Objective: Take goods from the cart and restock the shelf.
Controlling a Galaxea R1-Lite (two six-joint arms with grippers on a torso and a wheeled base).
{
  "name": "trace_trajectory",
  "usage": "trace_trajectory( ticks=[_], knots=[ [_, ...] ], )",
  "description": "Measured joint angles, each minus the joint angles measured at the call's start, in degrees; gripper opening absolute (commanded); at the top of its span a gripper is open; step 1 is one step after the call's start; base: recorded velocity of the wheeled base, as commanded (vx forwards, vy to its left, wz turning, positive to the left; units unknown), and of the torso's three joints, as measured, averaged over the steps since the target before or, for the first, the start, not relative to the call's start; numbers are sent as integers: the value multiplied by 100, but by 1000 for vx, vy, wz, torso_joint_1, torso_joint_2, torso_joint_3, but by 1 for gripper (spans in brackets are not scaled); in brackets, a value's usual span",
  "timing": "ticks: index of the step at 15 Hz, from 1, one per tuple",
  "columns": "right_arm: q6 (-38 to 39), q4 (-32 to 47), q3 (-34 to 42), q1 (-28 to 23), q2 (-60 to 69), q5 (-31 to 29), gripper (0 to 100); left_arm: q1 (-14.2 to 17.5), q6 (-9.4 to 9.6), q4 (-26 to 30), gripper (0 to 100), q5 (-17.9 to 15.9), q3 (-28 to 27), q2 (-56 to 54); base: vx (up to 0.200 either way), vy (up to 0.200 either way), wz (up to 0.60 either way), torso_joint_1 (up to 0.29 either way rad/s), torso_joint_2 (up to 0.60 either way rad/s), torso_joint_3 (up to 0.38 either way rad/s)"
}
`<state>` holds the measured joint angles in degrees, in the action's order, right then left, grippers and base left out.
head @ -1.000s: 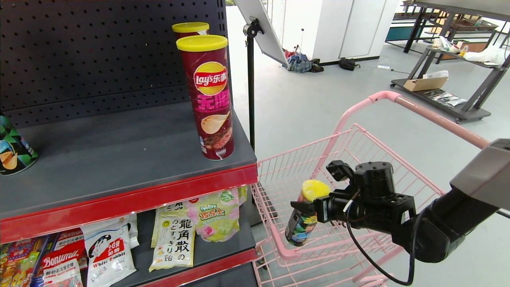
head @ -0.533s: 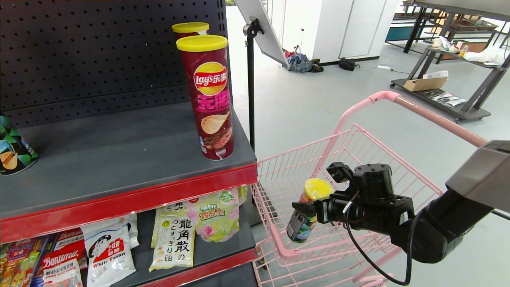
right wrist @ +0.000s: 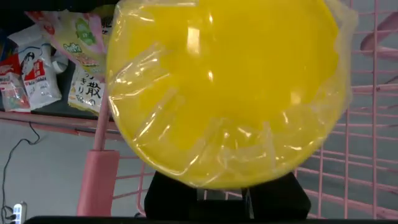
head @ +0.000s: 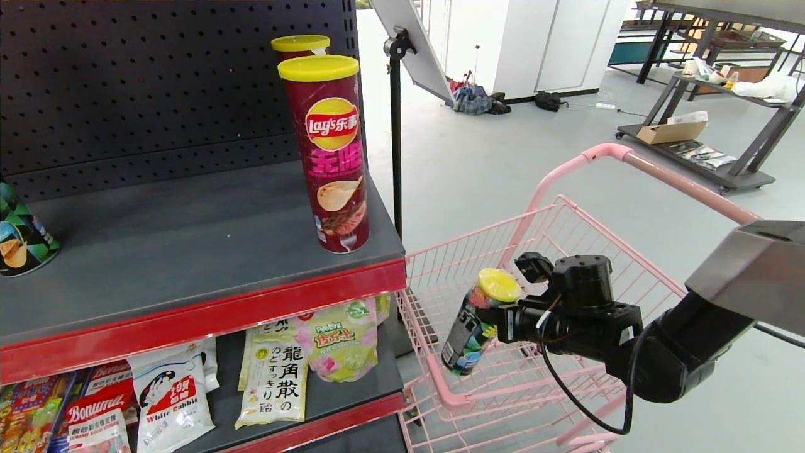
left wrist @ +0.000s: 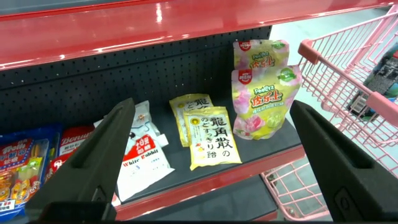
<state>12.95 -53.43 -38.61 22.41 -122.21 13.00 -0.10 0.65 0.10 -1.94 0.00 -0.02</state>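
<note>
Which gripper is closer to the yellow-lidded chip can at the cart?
Right. The right gripper grips the chip can over the pink cart; the left gripper is apart, facing the snack bags on the lower shelf.

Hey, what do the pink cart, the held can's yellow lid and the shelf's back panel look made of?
Pink cart: thin wire grid and tube handle, likely metal with a glossy pink coating. Yellow lid of the can: probably plastic, under crinkled clear film that glints. Back panel: dark board with rows of holes, matte, perhaps painted steel.
</note>
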Motion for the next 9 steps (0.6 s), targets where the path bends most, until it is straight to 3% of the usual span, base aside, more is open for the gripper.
trace_trajectory(
  ticks=[5,9],
  knots=[
    [10,-372,35,-4,-124,-33,0,0,44,0,100,5,0,0,0,0,0,0,0,0],
    [-127,215,85,57,791,-145,0,0,41,0,100,2,0,0,0,0,0,0,0,0]
  ],
)
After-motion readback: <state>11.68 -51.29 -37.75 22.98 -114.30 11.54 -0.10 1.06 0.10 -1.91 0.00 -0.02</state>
